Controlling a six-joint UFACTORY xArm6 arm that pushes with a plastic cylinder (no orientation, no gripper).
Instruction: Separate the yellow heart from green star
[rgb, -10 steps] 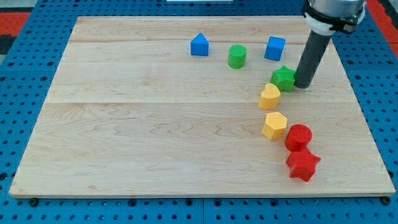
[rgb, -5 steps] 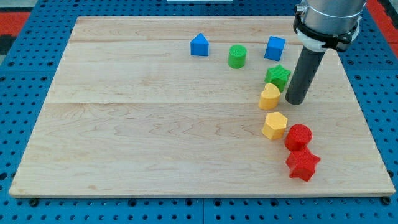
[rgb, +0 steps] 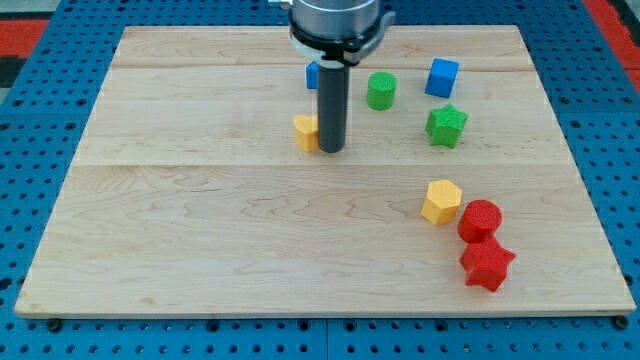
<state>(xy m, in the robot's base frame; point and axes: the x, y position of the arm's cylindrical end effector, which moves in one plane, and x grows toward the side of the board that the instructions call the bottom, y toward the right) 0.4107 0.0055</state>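
The yellow heart (rgb: 305, 131) lies on the wooden board (rgb: 200, 220) left of the middle top, partly hidden behind my rod. My tip (rgb: 331, 150) touches the heart's right side. The green star (rgb: 446, 125) sits well to the right of both, with a wide gap of bare board between it and the heart.
A blue house-shaped block (rgb: 312, 74) is mostly hidden behind the rod. A green cylinder (rgb: 381, 90) and a blue cube (rgb: 442, 77) lie near the top. A yellow hexagon (rgb: 441, 201), a red cylinder (rgb: 480, 220) and a red star (rgb: 486, 265) cluster at lower right.
My tip has swept from the right of the green star to the left, pushing the yellow heart far left, away from the star. The star has shifted slightly.
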